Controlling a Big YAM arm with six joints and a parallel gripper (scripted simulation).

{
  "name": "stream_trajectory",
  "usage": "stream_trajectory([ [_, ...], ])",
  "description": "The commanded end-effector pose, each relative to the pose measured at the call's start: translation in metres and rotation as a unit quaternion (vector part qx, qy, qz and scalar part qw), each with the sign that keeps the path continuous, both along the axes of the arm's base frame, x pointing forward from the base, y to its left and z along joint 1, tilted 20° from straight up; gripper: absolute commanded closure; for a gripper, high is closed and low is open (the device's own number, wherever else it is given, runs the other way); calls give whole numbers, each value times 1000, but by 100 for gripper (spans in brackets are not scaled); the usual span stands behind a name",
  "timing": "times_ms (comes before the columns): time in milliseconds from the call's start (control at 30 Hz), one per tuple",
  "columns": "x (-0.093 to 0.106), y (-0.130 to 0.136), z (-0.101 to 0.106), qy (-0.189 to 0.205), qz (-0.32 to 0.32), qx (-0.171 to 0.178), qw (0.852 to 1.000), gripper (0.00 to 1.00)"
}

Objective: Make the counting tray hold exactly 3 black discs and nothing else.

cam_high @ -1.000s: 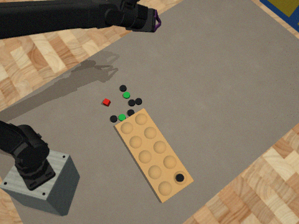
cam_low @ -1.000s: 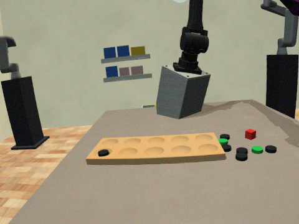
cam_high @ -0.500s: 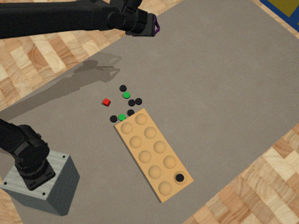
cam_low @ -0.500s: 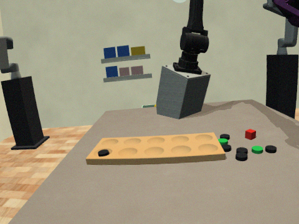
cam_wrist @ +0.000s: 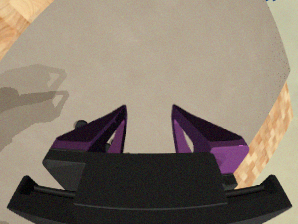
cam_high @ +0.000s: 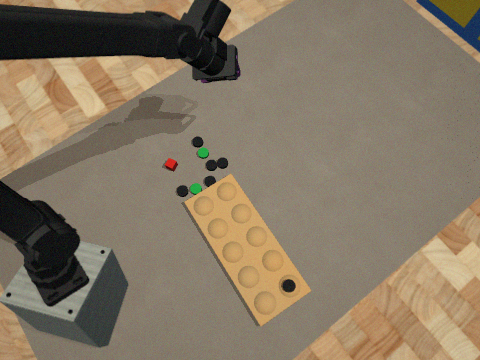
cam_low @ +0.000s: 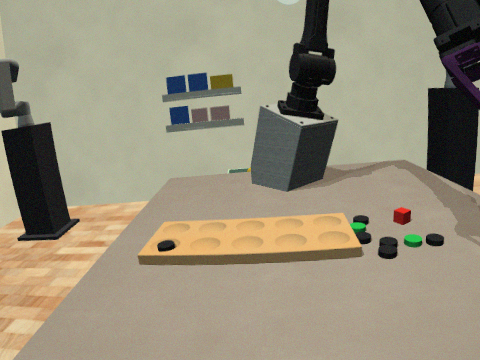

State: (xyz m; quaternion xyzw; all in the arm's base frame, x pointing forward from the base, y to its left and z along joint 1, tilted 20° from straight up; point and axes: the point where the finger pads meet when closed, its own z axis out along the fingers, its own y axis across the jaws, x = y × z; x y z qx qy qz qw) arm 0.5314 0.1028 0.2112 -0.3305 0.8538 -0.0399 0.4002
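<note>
Gripper [cam_high: 220, 79] [cam_wrist: 149, 110], part-open with nothing between its fingers, hangs off beside the loose black discs, seemingly about to fetch the first of two more, which calls for a descent onto one disc, while the tray [cam_high: 237, 239] [cam_low: 250, 258] beyond has one black disc [cam_high: 288, 285] [cam_low: 166, 245] in an end pocket.

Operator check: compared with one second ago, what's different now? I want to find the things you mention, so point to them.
The gripper [cam_high: 220, 80] [cam_wrist: 149, 110] has moved: in the top view it has swung down and left in the picture, nearer the loose discs, and now points more downward. Nothing was taken hold of or let go; its fingers stand parted with nothing between them. The counting tray [cam_high: 245, 248] [cam_low: 250, 259], its one black disc [cam_high: 288, 285] [cam_low: 166, 245], the loose discs and the red cube [cam_high: 171, 164] [cam_low: 402, 216] stayed put.
</note>
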Motion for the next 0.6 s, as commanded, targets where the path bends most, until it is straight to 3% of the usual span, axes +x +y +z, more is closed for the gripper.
stream_trajectory([
  [0,-7,11,-19,19,37,-31,999,55],
  [67,-7,11,-15,15,37,-31,999,55],
  [100,-2,4,10,-12,29,-26,999,55],
  [133,1,-1,14,-17,24,-26,999,55],
  [300,1,3,13,-16,28,-26,999,55],
  [400,1,8,8,-11,32,-26,999,55],
  [433,-17,21,-45,51,72,-53,995,55],
  [567,-17,20,-45,51,71,-54,995,55],
])
